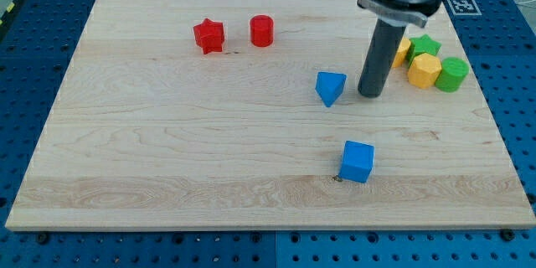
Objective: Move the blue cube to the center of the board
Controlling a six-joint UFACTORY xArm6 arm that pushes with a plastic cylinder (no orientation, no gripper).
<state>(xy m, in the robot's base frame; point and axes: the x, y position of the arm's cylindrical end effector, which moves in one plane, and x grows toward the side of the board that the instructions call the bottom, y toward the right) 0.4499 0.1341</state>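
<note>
Pale wood, grain running from the view's left to its right, makes up the bench [167,134], which sits on a blue perforated surface [33,67]; the blue cube [358,162] lies on it below the middle and somewhat toward the view's right, standing alone, slightly turned so its edges are not square to the bench's sides. Above it, nearer the middle, is a blue triangular block [330,88]; just to that block's right, close beside it but with a sliver of wood between them, my tip [371,95] rests on the bench at the lower end of the dark rod, which rises to a grey cuff at the view's top. The tip is well apart from the blue cube, up and a little right of it. There are no jaws on this arm, so nothing is spread, pressed together or pinching.

Toward the view's upper left a red star [208,36] and a red cylinder [262,31] stand near each other, a narrow gap between; at the right edge a cluster gathers: a green star [425,47], a yellow hexagonal block [424,70] touching it below, a green cylinder [453,74] just beside that, and another yellow block [403,51], partly hidden behind the rod, its shape unclear. A black-and-white marker tag [462,5] sits on the blue surface past the bench's top right corner.
</note>
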